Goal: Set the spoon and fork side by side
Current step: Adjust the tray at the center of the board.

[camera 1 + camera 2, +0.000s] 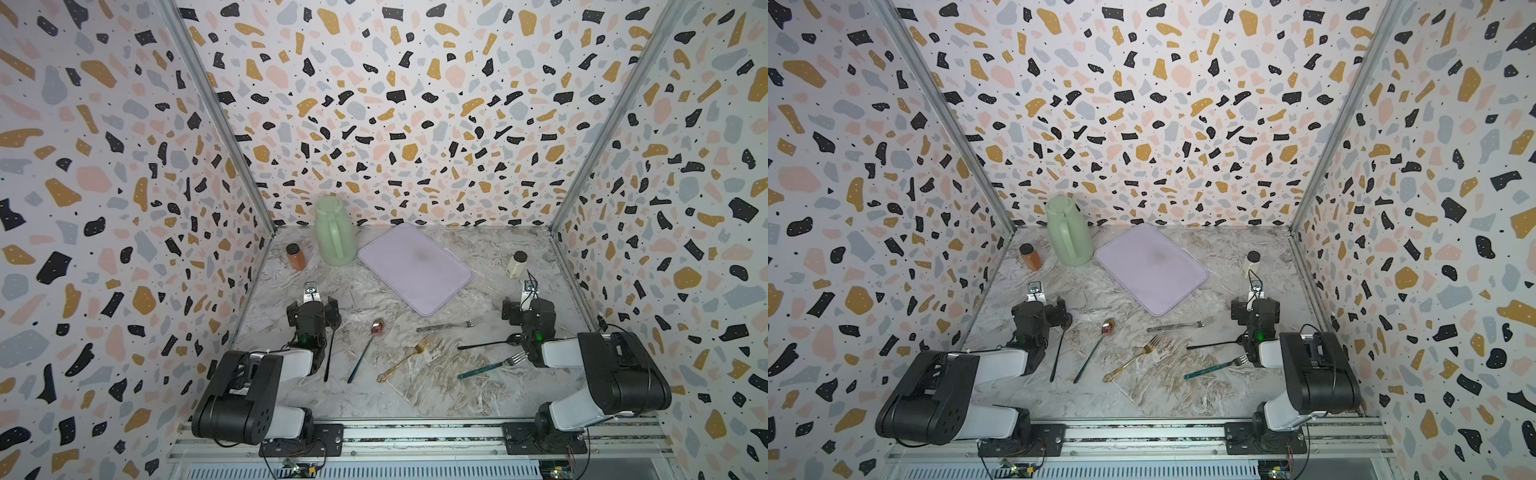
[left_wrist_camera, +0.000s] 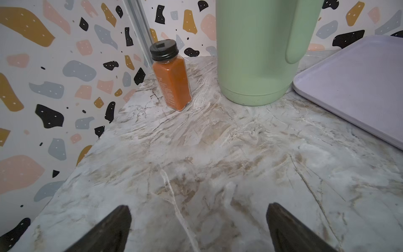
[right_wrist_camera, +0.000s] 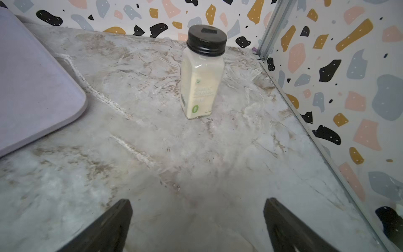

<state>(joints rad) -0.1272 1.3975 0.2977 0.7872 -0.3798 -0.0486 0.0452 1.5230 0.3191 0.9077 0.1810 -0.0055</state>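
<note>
- One lavender tray (image 1: 415,268) lies at the back of the table (image 1: 374,399);
- left gripper (image 2: 198,227) and right gripper (image 3: 197,224) both spread wide, empty;
- teal-handled spoon (image 1: 364,353) and gold fork (image 1: 404,361) lie near each other mid-table, angled apart.

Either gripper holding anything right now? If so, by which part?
Nothing held. Left gripper and right gripper are both open, with only table showing between the jaws.
</note>
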